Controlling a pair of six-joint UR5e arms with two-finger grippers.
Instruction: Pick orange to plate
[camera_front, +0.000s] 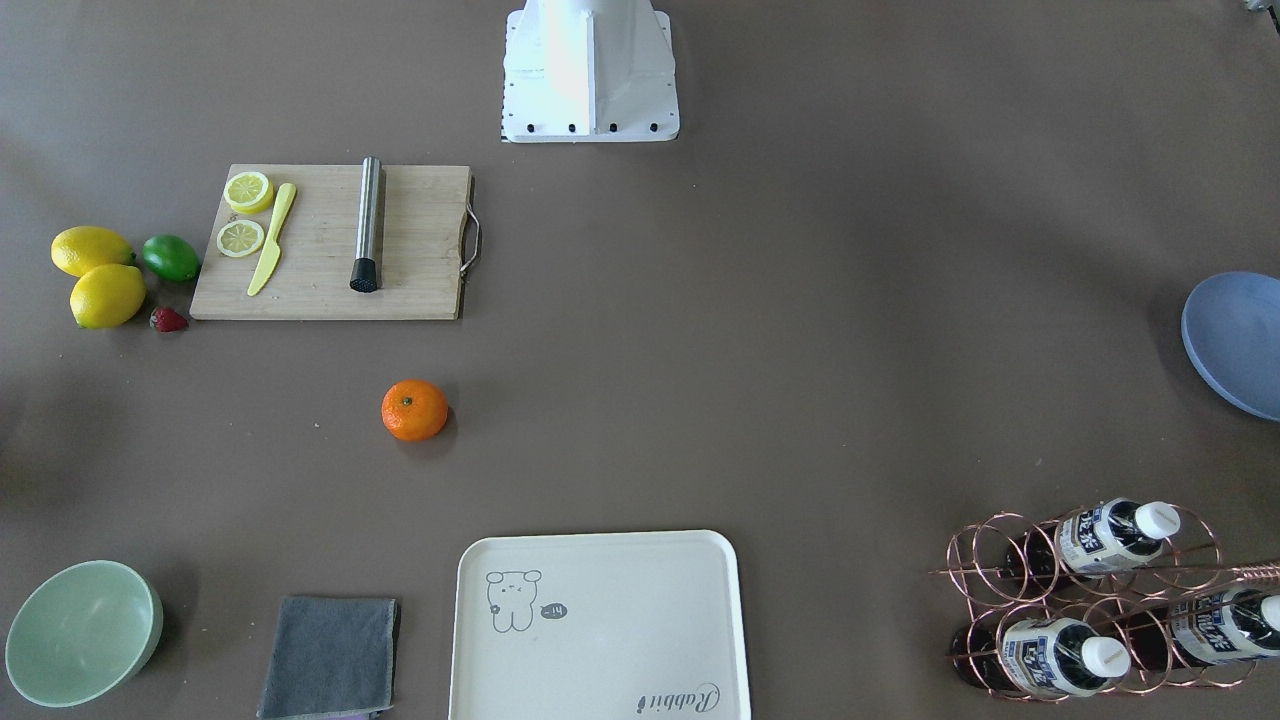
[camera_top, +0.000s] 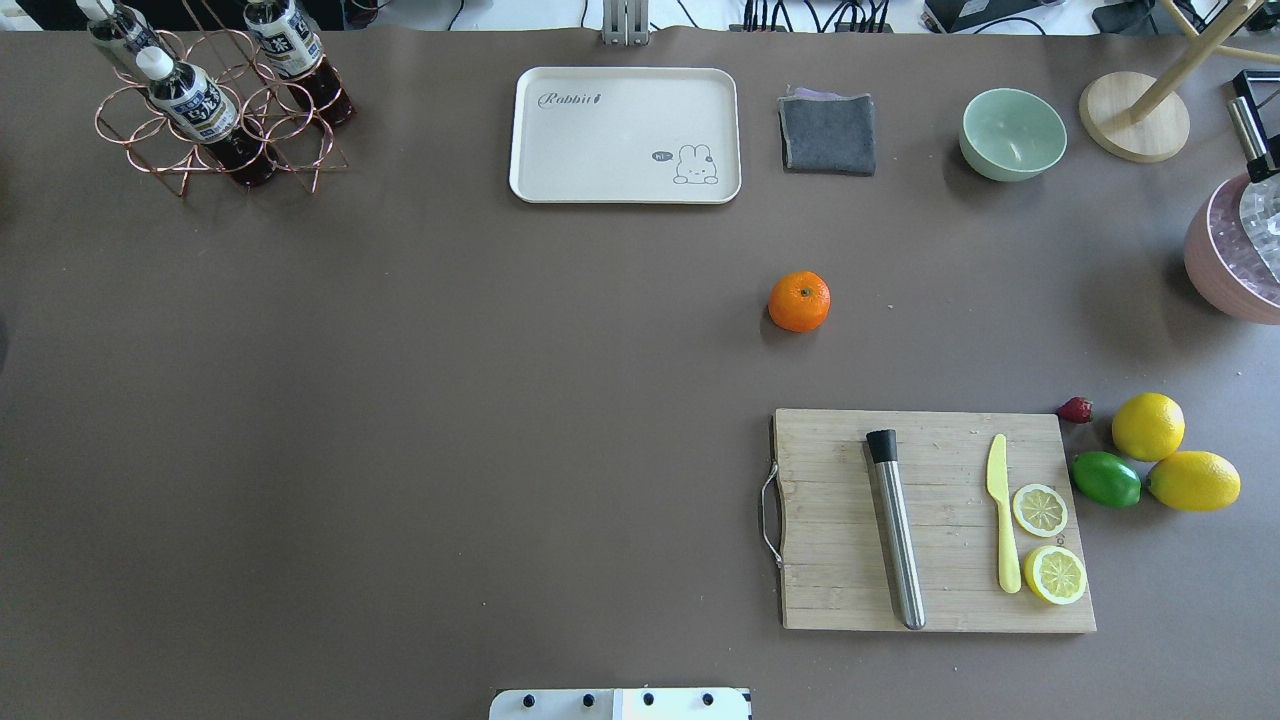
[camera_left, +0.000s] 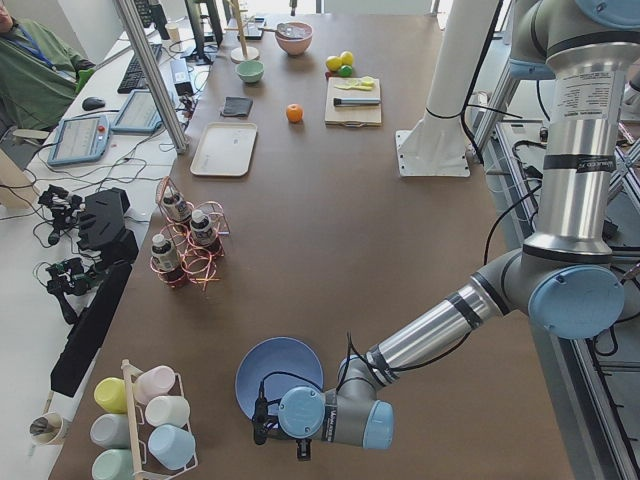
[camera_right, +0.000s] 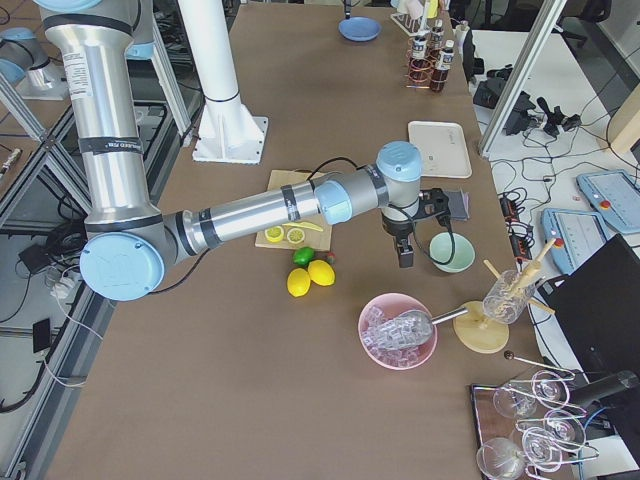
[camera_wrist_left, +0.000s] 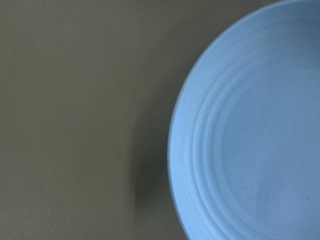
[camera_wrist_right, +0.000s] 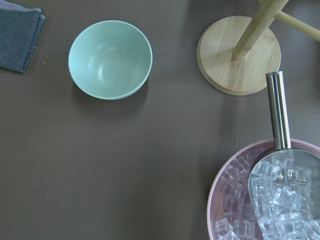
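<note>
While the round bright-orange mandarin (camera_front: 414, 410) lies well apart from the shallow periwinkle-blue plate (camera_front: 1235, 340), left gripper (camera_left: 261, 425) and right gripper (camera_right: 404, 255) closure cannot be told.

The cream tray (camera_top: 620, 130) carries the one word that reads clearly — "Rabbit", in slanted script in one corner. In the opposite corner a small drawn rabbit (camera_top: 695, 165) has a speech bubble (camera_top: 661, 156) that seems to say "hi". The bottles (camera_front: 1090, 537) in the wire rack (camera_front: 975, 545) wear dark blue and white labels with printed characters — too small to make out. The white sticker (camera_left: 583, 95) on the left arm (camera_left: 560, 200) is likewise too small to read
</note>
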